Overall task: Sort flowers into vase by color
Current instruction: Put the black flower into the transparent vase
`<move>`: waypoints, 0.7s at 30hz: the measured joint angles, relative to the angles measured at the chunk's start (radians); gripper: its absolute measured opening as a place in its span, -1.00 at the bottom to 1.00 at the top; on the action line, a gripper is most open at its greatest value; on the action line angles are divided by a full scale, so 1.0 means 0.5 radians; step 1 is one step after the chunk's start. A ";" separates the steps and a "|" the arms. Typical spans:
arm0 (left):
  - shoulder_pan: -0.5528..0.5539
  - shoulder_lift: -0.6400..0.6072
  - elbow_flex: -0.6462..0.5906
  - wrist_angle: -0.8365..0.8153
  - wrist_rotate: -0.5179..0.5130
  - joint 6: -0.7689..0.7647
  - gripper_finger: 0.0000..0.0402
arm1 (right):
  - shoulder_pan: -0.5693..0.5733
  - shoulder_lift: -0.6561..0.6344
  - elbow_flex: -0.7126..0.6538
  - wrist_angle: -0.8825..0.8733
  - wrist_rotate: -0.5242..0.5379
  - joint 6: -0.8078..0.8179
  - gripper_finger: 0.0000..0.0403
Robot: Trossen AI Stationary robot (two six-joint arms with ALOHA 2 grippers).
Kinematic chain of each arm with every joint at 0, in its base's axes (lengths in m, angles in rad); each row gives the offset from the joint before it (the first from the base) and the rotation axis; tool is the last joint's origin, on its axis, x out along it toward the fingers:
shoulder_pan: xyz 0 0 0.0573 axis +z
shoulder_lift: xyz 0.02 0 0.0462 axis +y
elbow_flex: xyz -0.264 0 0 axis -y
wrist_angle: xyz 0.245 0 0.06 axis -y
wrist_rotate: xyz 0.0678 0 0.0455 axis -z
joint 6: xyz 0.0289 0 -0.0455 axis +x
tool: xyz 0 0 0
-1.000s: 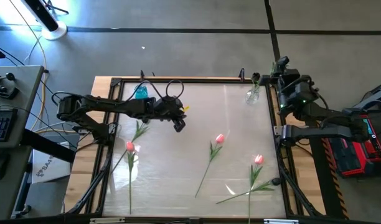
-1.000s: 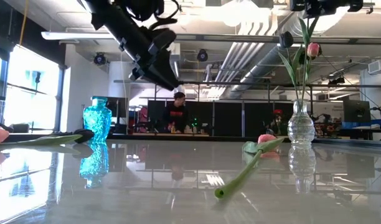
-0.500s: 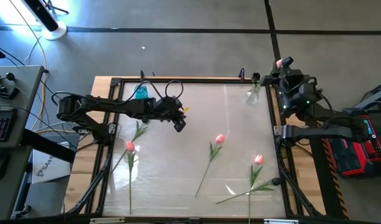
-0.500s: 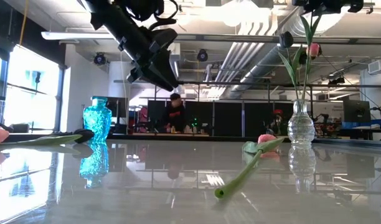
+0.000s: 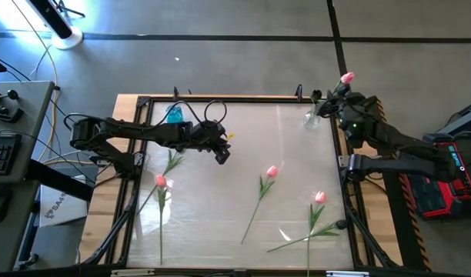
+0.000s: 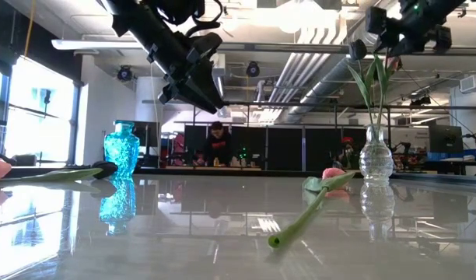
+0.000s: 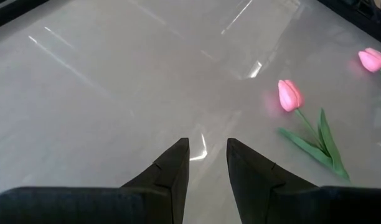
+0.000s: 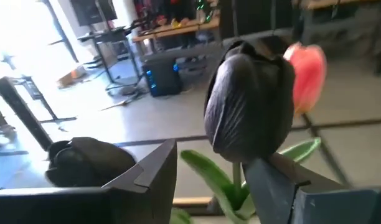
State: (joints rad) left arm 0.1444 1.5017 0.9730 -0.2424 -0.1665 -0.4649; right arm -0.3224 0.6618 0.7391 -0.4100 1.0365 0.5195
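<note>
A clear vase (image 5: 312, 118) (image 6: 376, 158) stands at the table's far right corner. In it are two near-black tulips (image 6: 356, 50) (image 8: 249, 106) and a pink tulip (image 5: 347, 78) (image 8: 305, 68). My right gripper (image 5: 335, 98) (image 8: 211, 155) is open, up at the flower heads, its fingers on either side of a dark tulip's stem and a leaf (image 8: 218, 180). My left gripper (image 5: 221, 156) (image 7: 207, 152) hovers open over the middle of the table. Pink tulips (image 5: 272, 171) (image 5: 319, 197) (image 5: 160, 181) lie flat on the table. A dark-headed one (image 6: 106, 167) lies by the blue vase (image 5: 174, 114) (image 6: 121, 152). My right gripper has a dark tulip's stem and a green leaf between its open fingers (image 8: 271, 180). The tulip stands upright in the clear vase. Whether a finger touches stem or leaf I cannot tell.
A dark frame (image 5: 135, 169) runs round the glossy table top. One more green stem (image 5: 297, 240) lies across the near right part. Behind the table, a person (image 6: 216, 144) stands at a bench. There is bare surface between the two vases.
My right gripper has moved from beyond the far right corner toward the clear vase, coming lower and tipping over the flower heads. The pink tulip's head, covered by the gripper a second ago in the high view, now shows beyond it. My left arm has kept still.
</note>
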 joint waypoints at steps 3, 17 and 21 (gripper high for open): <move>-0.016 0.000 0.000 0.000 -0.001 -0.012 -0.53 | -0.016 -0.048 0.000 0.009 -0.120 0.084 -0.17; -0.067 0.000 0.000 -0.002 -0.059 0.103 -0.53 | -0.232 -0.030 0.380 -0.514 -0.532 0.033 -0.17; -0.047 0.000 0.000 0.000 -0.092 0.149 -0.53 | -0.356 0.058 0.352 -0.649 -0.860 0.238 -0.17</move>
State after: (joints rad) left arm 0.1208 1.5017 0.9730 -0.2424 -0.2127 -0.3904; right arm -0.5004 0.6908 0.9150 -0.7344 0.6067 0.6384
